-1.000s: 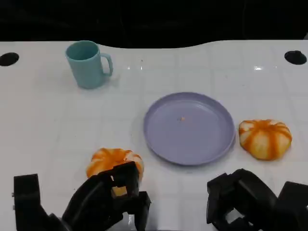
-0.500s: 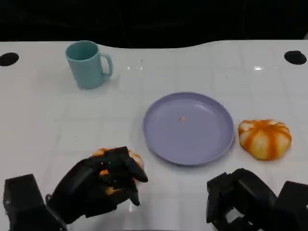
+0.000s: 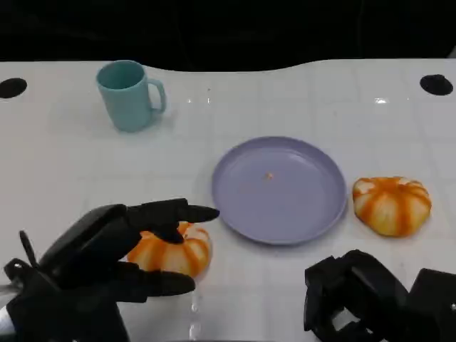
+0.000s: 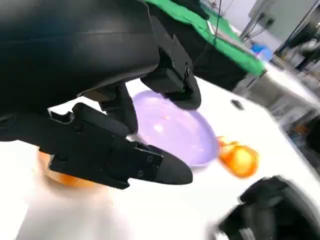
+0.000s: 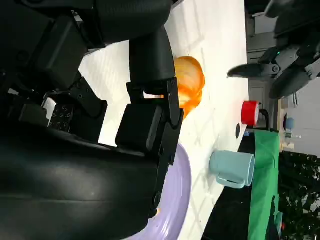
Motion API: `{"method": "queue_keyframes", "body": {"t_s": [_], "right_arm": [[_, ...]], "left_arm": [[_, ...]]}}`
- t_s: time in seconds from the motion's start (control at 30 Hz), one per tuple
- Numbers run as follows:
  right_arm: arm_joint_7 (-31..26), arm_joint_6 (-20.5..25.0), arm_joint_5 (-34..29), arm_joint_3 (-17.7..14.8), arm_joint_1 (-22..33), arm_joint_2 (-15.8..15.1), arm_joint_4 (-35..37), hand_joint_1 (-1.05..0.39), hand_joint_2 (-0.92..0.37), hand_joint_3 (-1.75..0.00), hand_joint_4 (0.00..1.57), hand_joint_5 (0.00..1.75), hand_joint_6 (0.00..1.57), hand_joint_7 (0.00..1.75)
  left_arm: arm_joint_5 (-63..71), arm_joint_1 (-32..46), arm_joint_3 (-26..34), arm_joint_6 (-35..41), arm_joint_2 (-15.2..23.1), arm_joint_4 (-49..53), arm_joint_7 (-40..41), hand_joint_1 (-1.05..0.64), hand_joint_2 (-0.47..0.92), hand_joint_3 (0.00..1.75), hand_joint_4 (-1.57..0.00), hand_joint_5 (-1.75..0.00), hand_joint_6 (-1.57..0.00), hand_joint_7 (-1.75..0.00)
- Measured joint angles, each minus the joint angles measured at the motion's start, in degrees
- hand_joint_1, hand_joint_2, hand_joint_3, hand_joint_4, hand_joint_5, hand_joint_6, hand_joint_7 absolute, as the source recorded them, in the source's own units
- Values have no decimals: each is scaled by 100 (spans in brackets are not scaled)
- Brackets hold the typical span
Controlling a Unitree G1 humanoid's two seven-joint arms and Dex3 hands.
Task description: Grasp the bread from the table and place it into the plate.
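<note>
I see a purple plate (image 3: 280,189) in the middle of the white worktop (image 3: 64,171). It has only a tiny crumb (image 3: 269,176) in it. A blue-green mug (image 3: 130,95) stands far back on the left, and I cannot see inside it.

One orange and white bread (image 3: 171,251) lies on the worktop, near the plate's left front edge. My left hand (image 3: 100,263) is above it with its fingers (image 3: 174,212) spread apart, one over the bread and one in front of it. I cannot tell if they touch it. A second bread (image 3: 392,205) lies just right of the plate.

My right hand (image 3: 360,299) sits low at the front right. Its fingers are curled in and hold nothing.
</note>
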Motion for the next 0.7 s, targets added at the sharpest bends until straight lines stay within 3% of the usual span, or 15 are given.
{"method": "queue_keyframes", "body": {"t_s": [0.2,0.47,0.7], "right_arm": [[43,11,55,0,0,17,0,-105,-12,-128,156,127,157,98],[49,116,105,-2,-3,19,-30,-105,-10,-127,156,127,157,99],[13,142,103,-2,-20,22,-33,-105,-9,-129,157,125,157,101]], "left_arm": [[1674,2,-218,165,375,-631,398,-71,92,5,-34,-37,-25,0],[3285,-100,-660,667,566,-994,367,-68,82,0,-29,-28,-24,-1],[3941,-453,-1096,965,568,-679,337,-64,77,0,-30,-26,-24,0]]}}
